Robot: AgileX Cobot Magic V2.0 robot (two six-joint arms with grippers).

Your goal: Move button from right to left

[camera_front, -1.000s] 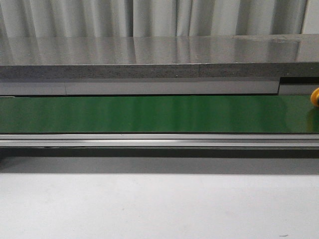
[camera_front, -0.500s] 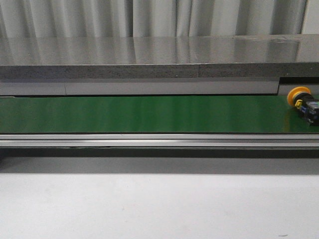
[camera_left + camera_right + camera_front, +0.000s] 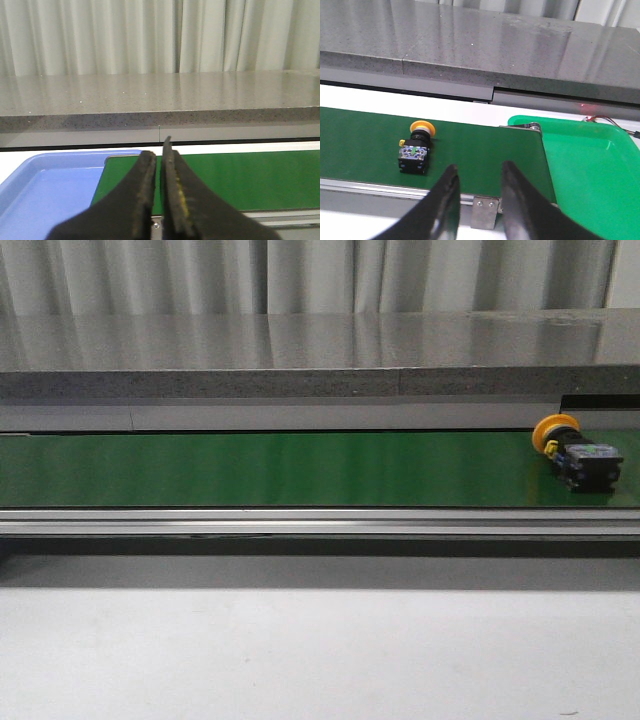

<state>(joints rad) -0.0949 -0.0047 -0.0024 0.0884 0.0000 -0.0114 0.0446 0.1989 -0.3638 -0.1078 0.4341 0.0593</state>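
Button (image 3: 572,451): orange-yellow cap, black body, lying on its side on the green conveyor belt (image 3: 280,468), near the belt's right end, untouched. Right wrist view alone shows a green tray (image 3: 590,160) just past that belt end; right gripper (image 3: 479,186) parted, holding nothing. Left wrist view alone shows a blue tray (image 3: 45,190) at the opposite end; left gripper (image 3: 159,165) nearly closed, empty. Surroundings: grey speckled counter (image 3: 300,350), pale curtain (image 3: 300,275), white tabletop (image 3: 320,650).

Orange-capped button (image 3: 578,454) sideways on belt (image 3: 300,470)
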